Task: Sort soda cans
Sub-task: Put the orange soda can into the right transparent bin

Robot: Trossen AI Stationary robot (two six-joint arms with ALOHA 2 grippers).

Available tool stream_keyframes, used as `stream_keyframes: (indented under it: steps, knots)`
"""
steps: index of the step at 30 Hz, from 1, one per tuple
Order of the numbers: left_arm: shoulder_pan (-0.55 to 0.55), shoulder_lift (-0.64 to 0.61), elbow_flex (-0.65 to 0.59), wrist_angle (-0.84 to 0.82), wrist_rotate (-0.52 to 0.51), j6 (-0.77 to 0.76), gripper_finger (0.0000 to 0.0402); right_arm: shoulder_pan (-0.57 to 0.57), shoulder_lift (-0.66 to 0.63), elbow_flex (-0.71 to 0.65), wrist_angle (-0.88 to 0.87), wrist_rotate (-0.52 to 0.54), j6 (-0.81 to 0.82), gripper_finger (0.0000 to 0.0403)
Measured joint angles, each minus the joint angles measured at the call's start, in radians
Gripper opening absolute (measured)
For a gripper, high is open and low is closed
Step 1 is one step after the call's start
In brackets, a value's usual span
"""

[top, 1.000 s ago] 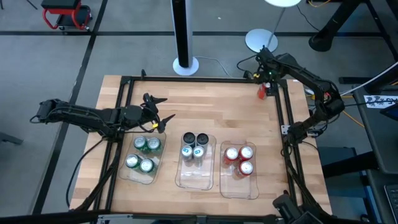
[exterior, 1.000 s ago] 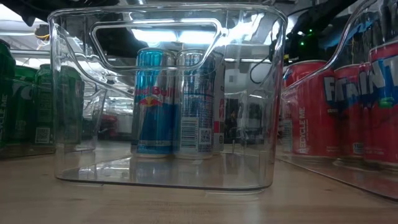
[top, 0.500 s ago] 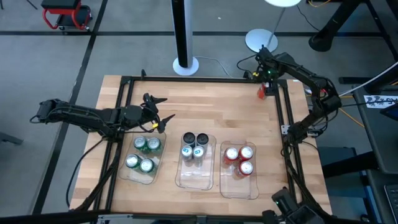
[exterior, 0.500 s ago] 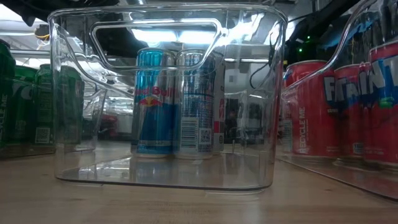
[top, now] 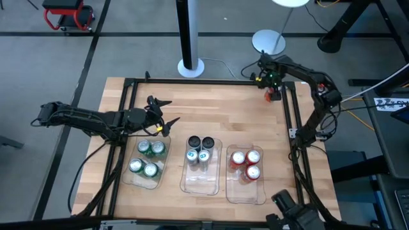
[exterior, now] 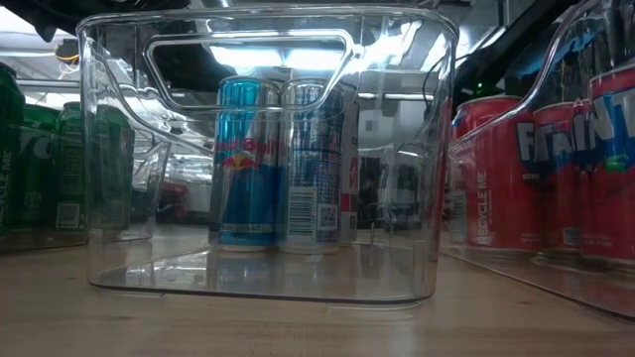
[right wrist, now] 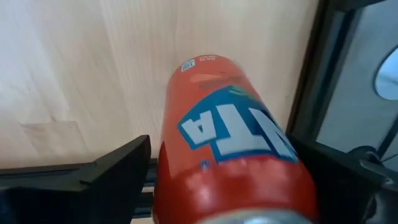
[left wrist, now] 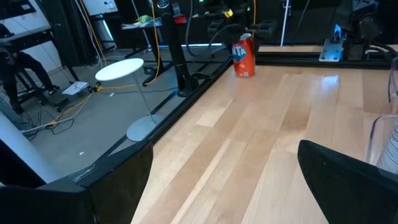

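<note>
Nearly done: four green cans (top: 146,158), four silver (top: 200,150) and three red (top: 246,163) sitting in trays (top: 245,193). Last red can (top: 273,94) at the far right corner, between the spread fingers of the right gripper (top: 271,89), not yet pinched. Left gripper (top: 167,115) spread, empty, beside the green tray.

Eleven cans (top: 200,151) sit sorted by colour; one red can (top: 273,94) stands apart.

Around me: grey tiled floor (top: 64,57) | black pole on white round base (top: 190,66) | red cart (top: 67,14)
</note>
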Motion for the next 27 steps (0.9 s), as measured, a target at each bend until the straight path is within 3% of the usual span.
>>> stream_keyframes:
  steps: [6,12,27]
  knots:
    - [0.000,0.000,0.000,0.000,0.000,0.009,0.0388,0.000,0.034,0.000,0.000,0.023,-0.007,0.0359]
    - [0.000,0.000,0.000,0.000,0.000,0.015,0.0388,0.001,0.039,0.001,0.000,0.050,-0.030,0.0291]
    - [0.000,0.000,0.000,0.000,0.000,0.008,0.0388,0.096,-0.057,0.000,-0.087,0.042,-0.052,0.0291]
